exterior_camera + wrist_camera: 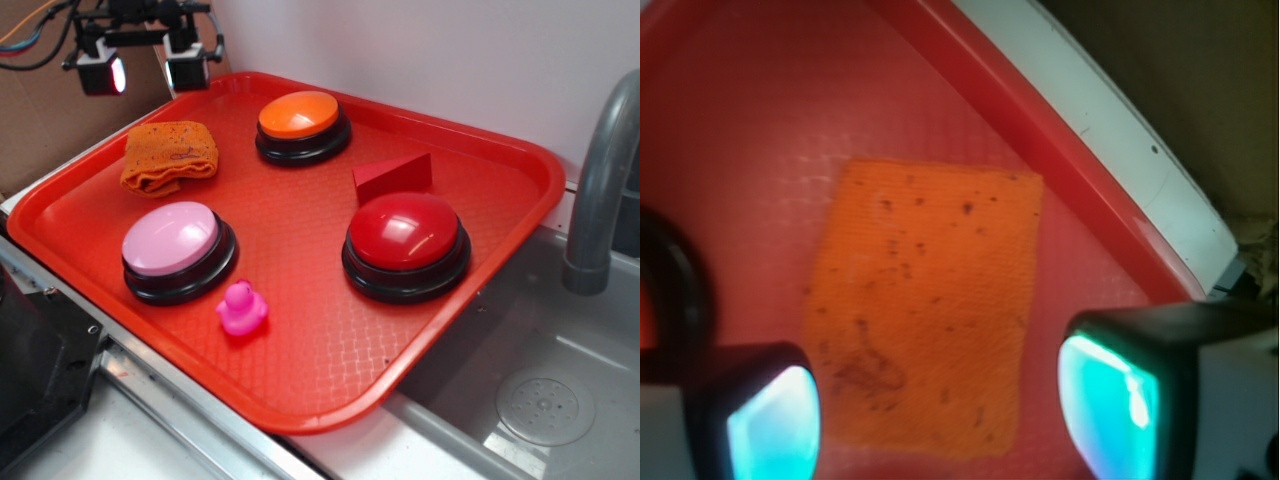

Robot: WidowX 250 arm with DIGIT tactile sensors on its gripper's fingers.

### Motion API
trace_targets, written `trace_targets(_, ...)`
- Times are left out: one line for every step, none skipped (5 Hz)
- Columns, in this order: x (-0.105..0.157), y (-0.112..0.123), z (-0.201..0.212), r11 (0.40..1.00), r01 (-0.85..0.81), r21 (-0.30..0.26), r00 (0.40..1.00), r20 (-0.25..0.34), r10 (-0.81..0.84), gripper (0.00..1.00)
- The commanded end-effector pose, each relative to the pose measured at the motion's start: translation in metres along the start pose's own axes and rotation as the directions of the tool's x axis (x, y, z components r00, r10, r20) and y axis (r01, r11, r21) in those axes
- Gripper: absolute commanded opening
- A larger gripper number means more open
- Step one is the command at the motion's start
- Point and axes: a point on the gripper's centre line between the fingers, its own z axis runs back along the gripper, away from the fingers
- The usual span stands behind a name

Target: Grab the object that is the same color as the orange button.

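A red tray [500,170] lies beside a sink [560,400] with a grey faucet [600,180]. Far from the claw [145,70] sit the red button [408,235] and the pink button [172,240]. The orange button [300,118] is nearer, off to one side. The cloth [170,155] lies folded flat on the tray just below the claw, framed between its fingers [1110,390], which stand apart, clear of it. A red wedge [392,178] and a pink duck [242,308] sit further out.
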Motion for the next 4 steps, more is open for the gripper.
trace_targets(-0.002,0.035,-0.016,1.0,0.003,0.028,0.999,-0.042,-0.002,1.0)
trace_targets(-0.002,0.043,-0.022,0.999,-0.005,0.054,0.998,-0.067,0.009,1.0)
trace_targets(-0.003,0.051,-0.025,0.999,-0.022,0.043,0.996,-0.084,0.026,1.0)
trace_targets(0.001,0.04,-0.034,1.0,0.016,0.019,0.996,-0.089,-0.014,1.0)
